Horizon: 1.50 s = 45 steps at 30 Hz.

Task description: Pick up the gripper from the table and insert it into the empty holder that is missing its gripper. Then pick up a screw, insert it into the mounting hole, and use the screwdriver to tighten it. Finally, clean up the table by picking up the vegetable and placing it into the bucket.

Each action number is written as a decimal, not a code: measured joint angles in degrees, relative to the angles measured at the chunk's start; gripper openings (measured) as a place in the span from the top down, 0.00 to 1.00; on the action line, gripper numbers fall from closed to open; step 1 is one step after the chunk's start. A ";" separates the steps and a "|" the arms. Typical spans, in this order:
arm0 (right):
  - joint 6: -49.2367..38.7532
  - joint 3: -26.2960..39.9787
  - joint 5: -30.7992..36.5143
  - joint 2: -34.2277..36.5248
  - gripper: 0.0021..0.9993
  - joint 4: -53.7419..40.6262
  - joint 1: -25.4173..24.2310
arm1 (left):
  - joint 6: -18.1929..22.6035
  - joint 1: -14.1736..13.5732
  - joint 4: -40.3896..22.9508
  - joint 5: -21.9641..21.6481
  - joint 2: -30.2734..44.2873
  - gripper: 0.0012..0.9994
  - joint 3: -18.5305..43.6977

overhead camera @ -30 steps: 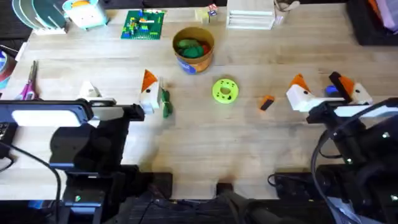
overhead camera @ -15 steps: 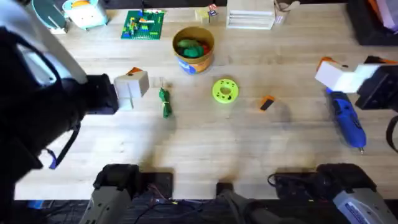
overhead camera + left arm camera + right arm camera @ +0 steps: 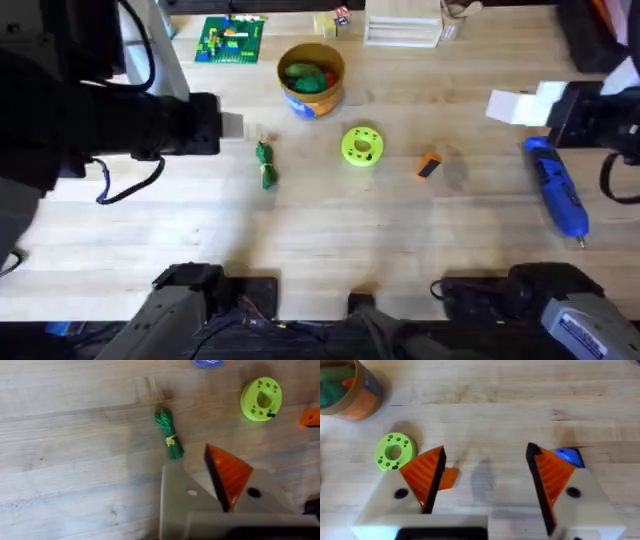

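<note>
The small orange gripper [image 3: 429, 166] lies on the wood right of the middle, and peeks from behind a finger [image 3: 451, 476] in the right wrist view. My left gripper [image 3: 232, 125] [image 3: 192, 462] hovers nearly shut above the table. One holder carries an orange pad [image 3: 227, 472], the other holder [image 3: 175, 495] is bare white. The dark-green vegetable [image 3: 265, 165] [image 3: 169, 434] lies just beyond it. My right gripper [image 3: 510, 105] [image 3: 486, 450] hangs open and empty, both orange pads in place. The blue screwdriver [image 3: 555, 185] [image 3: 567, 455] lies beside it. The bucket [image 3: 311, 78] [image 3: 345, 390] stands at the back with toys inside.
A lime-green disc with holes [image 3: 362, 146] [image 3: 261, 398] [image 3: 395, 451] sits between the vegetable and the orange gripper. A green brick plate [image 3: 231, 40], small blocks [image 3: 335, 22] and a white box [image 3: 403, 25] line the far edge. The left arm looms large and dark at the left.
Both arms have lifted off the table. The right gripper rose away and uncovered the screwdriver; the left arm swung up close under the camera. The objects on the table stayed put.
</note>
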 joint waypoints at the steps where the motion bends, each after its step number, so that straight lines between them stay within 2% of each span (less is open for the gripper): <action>1: 0.00 0.00 0.00 0.00 0.04 0.00 -0.02 | -0.47 0.00 -0.04 0.43 -0.09 0.86 0.07; 2: 0.00 0.00 0.00 0.00 0.04 -0.02 0.00 | -0.59 0.00 -0.10 0.89 -0.14 0.78 0.24; 5: 0.00 0.00 0.00 0.00 0.04 -0.11 0.00 | -0.81 -0.46 -0.11 1.97 -0.78 0.62 2.25; 6: 0.00 0.00 0.00 0.00 0.04 -0.15 -0.01 | -0.67 -0.83 -0.08 2.23 -1.28 0.52 3.26; 9: 0.00 0.00 0.00 0.00 0.04 -0.16 0.00 | -0.88 -2.52 0.05 2.66 -3.52 0.07 7.51; 10: 0.00 0.00 0.00 0.00 0.04 -0.17 -0.02 | -0.88 -3.06 0.36 2.82 -4.32 0.02 8.76; 15: 0.00 0.00 0.00 0.00 0.04 -0.17 -0.02 | -0.89 -5.53 5.94 5.40 -8.59 0.00 12.49; 22: 0.00 0.00 0.00 0.00 0.04 -0.20 -0.02 | -1.88 -5.90 14.43 11.44 -9.71 0.01 12.68; 27: 0.00 0.00 0.00 0.00 0.04 -0.20 0.00 | -3.59 -5.90 13.14 13.49 -9.71 0.01 12.68; 31: 0.00 0.00 0.00 0.00 0.04 -0.23 0.00 | -4.13 -5.90 12.73 13.35 -9.71 0.01 12.68; 38: 0.00 0.00 0.00 0.00 0.04 -0.24 -0.01 | -4.32 -5.90 12.32 9.67 -9.47 0.01 12.68; 41: 0.00 0.00 0.00 0.00 0.04 -0.25 -0.02 | -4.15 -5.90 15.79 8.91 -8.51 0.01 12.47; 45: 0.00 0.00 0.00 0.00 0.04 -0.24 -0.01 | -0.83 -6.87 24.51 8.82 -8.53 0.01 7.92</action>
